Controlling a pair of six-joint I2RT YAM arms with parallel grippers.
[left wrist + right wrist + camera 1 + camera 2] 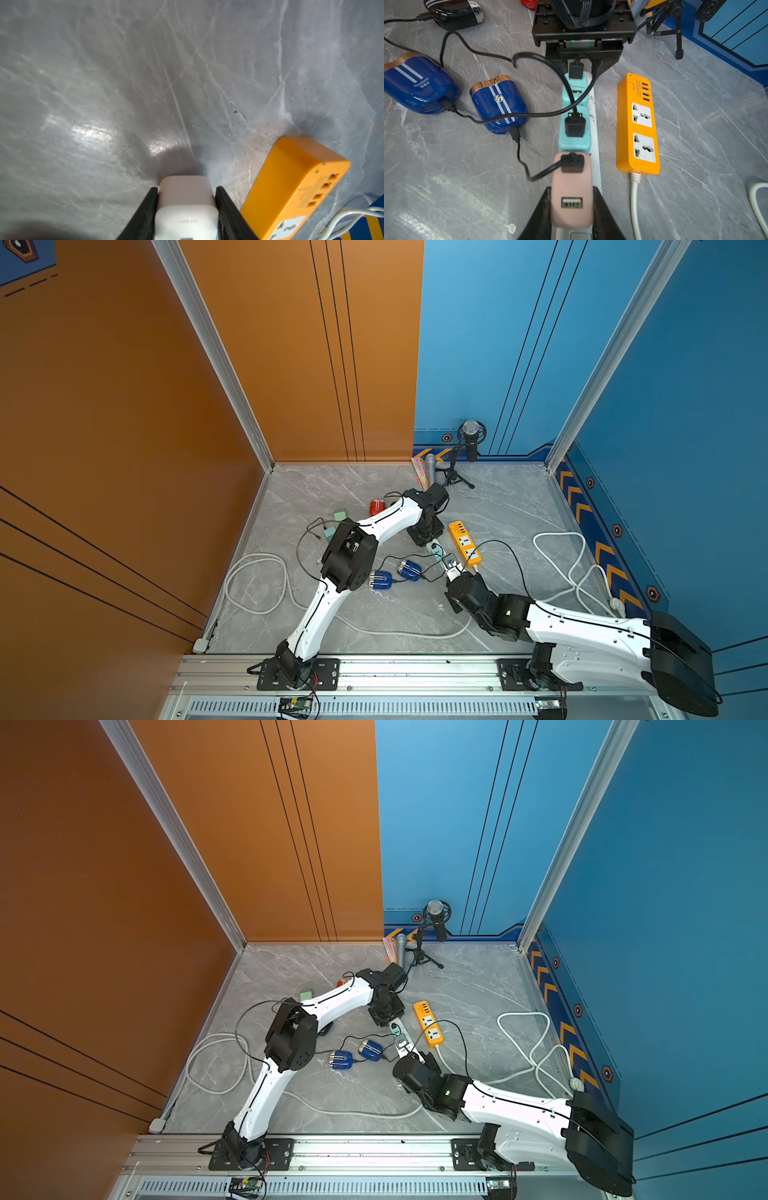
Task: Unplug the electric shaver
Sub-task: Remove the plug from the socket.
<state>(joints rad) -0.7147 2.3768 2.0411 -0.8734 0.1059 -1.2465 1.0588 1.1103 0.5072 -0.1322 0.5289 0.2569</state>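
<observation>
A white power strip lies on the grey floor with two teal adapters and a pink adapter plugged in. My right gripper is shut on the pink adapter's sides. Its black cable runs to the nearer blue electric shaver, which also shows in a top view. A second blue shaver lies beside it, wired to a teal adapter. My left gripper is shut on the strip's far end. In both top views the grippers sit at opposite ends of the strip.
An orange power strip lies parallel just right of the white one, its white cord looping toward the right wall. A black shaver, a red one, green blocks and a tripod microphone stand further back.
</observation>
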